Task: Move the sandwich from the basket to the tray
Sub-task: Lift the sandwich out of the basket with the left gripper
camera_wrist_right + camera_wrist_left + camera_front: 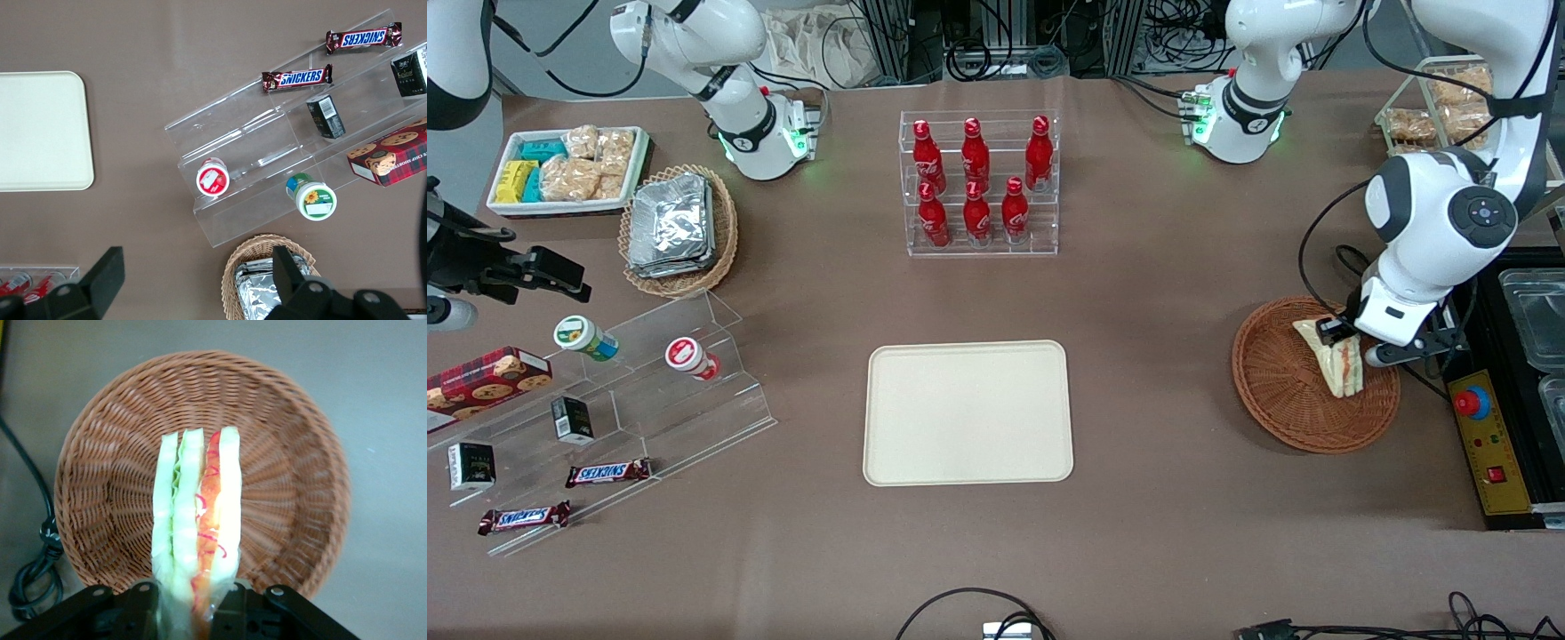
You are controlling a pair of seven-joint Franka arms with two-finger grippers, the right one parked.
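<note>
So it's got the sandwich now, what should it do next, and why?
Probably lift straight up. The end effector looks closed on the sandwich, which stands on edge over the basket. The sandwich is already above the rim, so rising first should keep it clear of the wicker before it carries toward the empty tray, toward the parked arm's end.

Sandwich over the basket, tray in the middle

The gripper [1348, 345] holds the sandwich [1336, 357] over the basket [1280, 391], at the working arm's end of the table. The tray [967, 413] lies well apart, nearer the parked arm.
</note>
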